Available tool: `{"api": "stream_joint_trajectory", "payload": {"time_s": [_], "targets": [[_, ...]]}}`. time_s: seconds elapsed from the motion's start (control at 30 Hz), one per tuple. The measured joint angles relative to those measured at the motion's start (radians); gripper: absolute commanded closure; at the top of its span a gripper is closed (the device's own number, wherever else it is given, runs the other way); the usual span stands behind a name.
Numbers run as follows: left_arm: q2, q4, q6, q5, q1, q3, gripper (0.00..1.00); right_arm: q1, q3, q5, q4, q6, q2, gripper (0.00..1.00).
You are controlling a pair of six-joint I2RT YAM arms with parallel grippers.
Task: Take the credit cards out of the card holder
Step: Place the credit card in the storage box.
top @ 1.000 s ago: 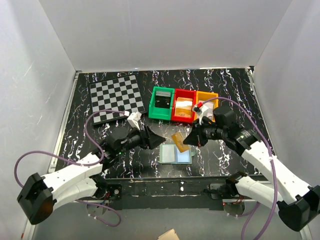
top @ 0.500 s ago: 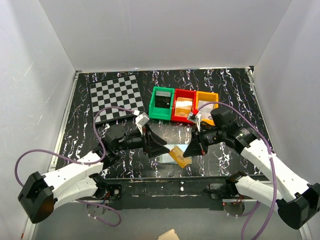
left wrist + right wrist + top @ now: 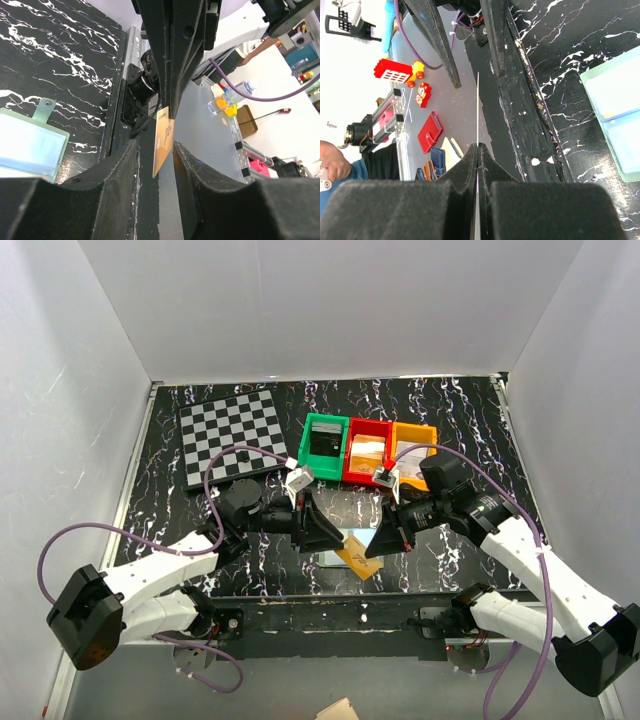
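The right gripper point(image 3: 478, 146) has its 2 fingers pressed together on 1 orange credit card point(image 3: 163, 136). It pinches one long side, and the card is held tilted, broad face up, above the table. In the wrist views the card reaches from the right fingertips into the gap of the left gripper point(image 3: 155, 150). The left fingers are spread, 1 on each side of the card's free end. A gap shows beside the card, so they do not look to be gripping it. The left arm's next job is probably to close there.

The card holder point(image 3: 29, 145) lies open and flat on the table just beside both grippers, pale blue inside up. Whether more cards sit in its pockets cannot be told.

Further back stand 3 bins. The green bin point(image 3: 322, 450) holds something dark and the red bin point(image 3: 367, 455) something pale. The orange bin point(image 3: 415, 432) is partly hidden by the right arm.
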Motion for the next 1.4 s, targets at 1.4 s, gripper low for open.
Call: {"api": "stream_joint_trajectory", "payload": {"time_s": [1.4], "targets": [[0.060,0.092,-0.048,0.096,-0.009,-0.019,1.00,0.002,0.000,0.002,0.097,0.075,0.002,0.97]]}}
